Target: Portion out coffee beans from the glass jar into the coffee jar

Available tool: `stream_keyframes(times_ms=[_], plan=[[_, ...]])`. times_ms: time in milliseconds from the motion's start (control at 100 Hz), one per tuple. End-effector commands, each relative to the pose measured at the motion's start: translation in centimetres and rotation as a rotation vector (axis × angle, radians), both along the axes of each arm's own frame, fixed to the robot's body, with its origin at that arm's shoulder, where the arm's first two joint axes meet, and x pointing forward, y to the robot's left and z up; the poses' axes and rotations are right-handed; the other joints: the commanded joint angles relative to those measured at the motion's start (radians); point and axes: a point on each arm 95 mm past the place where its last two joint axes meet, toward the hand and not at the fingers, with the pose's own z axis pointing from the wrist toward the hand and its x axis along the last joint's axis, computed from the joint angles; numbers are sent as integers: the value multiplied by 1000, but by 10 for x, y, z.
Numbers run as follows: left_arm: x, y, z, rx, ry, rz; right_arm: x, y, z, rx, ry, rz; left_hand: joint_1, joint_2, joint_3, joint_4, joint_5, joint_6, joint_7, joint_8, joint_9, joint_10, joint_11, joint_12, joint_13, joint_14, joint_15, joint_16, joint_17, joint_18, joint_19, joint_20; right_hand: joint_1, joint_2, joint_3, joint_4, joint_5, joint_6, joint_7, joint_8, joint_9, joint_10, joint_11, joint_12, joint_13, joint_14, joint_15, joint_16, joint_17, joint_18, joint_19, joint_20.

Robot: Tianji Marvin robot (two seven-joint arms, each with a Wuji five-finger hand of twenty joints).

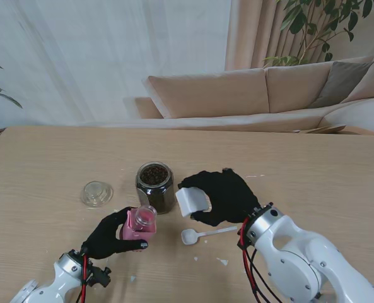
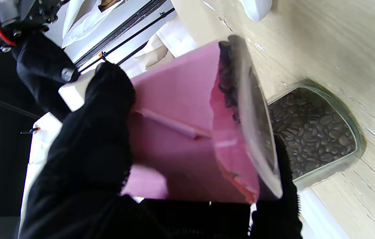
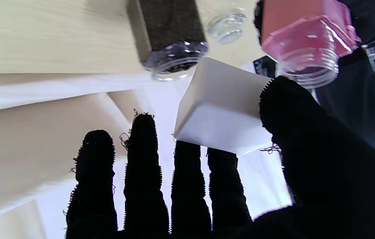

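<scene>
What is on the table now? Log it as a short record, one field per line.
glass jar: upright, open, holds coffee beans
coffee jar: pink, tilted, in left hand, some beans inside
right hand: holds white lid
clear lid: lying on table, left of glass jar
white spoon: lying on table, nearer to me than right hand
table: light wood

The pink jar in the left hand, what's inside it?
Dark coffee beans show through the clear base of the pink jar. The pink label and the left hand cover the body, so the fill level cannot be seen.
</scene>
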Motion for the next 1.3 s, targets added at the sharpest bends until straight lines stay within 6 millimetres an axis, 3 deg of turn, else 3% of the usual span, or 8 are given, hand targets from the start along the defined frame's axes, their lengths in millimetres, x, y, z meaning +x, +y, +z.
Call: stream_keyframes(times_ms=[0,220,520,1290], plan=[[-2,-4,-1,-6,7,-16,0,9,5,-2,-5,43,275,164,249,12,70,-210,194,60,68,-129,105,68,-9,-23,-1,0,5,-20,6,4,124,87,80,34,80,-70,112,-3,68,-22,66,38,21,-22,8,18,0,-10,30,15],[-4,-6,-1,6,5,-36,5,35,6,0,4,149,275,165,249,12,70,-211,193,61,67,-129,104,68,-9,-24,-2,0,5,-20,5,4,125,89,79,34,82,-71,114,-8,72,-24,62,40,26,-25,8,20,7,-14,35,20],[-5,-7,-1,9,3,-47,7,54,3,-34,41,244,276,165,248,12,71,-212,193,62,68,-129,104,68,-7,-24,-2,1,5,-20,6,4,131,95,76,35,80,-67,113,-15,71,-21,58,41,26,-27,8,22,9,-20,40,27],[-7,-7,-1,11,5,-51,12,70,-3,-91,14,300,277,164,251,11,72,-211,193,63,69,-130,104,69,-6,-24,-3,2,7,-20,6,4,135,99,79,39,77,-68,115,-20,69,-22,56,43,24,-28,11,24,12,-25,50,42]])
